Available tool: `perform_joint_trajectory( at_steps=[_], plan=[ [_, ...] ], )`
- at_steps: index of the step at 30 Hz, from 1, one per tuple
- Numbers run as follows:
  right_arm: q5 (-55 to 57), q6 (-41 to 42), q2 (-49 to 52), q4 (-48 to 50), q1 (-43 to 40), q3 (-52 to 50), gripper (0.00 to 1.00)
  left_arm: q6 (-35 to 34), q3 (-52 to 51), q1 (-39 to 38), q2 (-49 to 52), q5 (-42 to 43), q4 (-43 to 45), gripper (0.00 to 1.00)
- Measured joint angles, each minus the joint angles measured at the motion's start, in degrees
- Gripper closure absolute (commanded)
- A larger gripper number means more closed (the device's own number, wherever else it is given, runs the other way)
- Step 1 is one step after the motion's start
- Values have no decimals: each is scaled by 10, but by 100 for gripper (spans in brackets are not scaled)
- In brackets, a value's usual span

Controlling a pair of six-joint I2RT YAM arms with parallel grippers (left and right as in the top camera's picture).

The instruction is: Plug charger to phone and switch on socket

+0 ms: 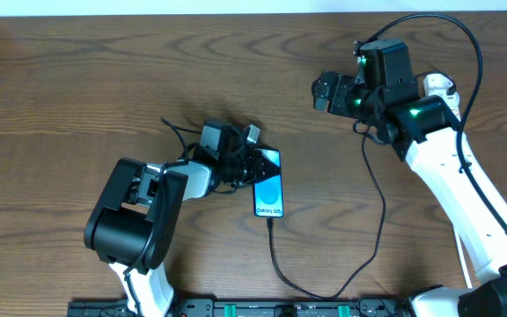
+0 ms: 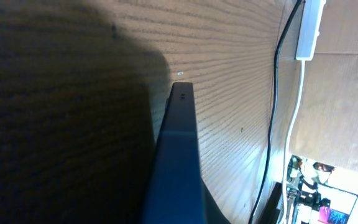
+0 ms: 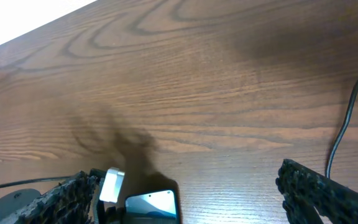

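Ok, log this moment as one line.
left gripper at top end of phone | right gripper open, empty, clear of phone | charger tip at phone's bottom edge | socket switch unseen

Locating the phone [image 1: 268, 195] near the middle of the worktop [image 1: 77, 79]. Locating the left claw [image 1: 253, 164] over the phone's far end. Tracing the charger [image 1: 276, 261] from the phone's near end toward the near edge, then looping rightward. Locating the right claw [image 1: 322, 92] well apart, far-right of the phone. Locating the socket [image 2: 309, 28] beyond the phone, per the left wrist view.
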Motion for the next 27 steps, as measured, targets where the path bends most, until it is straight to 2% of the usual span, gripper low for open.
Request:
perform_joint_trajectory(
  at_steps=[10, 13, 18, 23, 27],
  plan=[
    [0, 0, 0, 0, 0, 0, 7, 0, 0, 0, 0, 0, 0, 92],
    [0, 0, 0, 0, 0, 0, 7, -1, 0, 0, 0, -1, 0, 78],
    [0, 0, 0, -2, 0, 0, 7, -4, 2, 0, 0, 10, 3, 72],
    [0, 0, 0, -2, 0, 0, 7, -4, 4, 0, 0, 18, 5, 62],
    [2, 0, 0, -2, 0, 0, 6, -8, 7, 0, 0, 28, 6, 49]
  ],
)
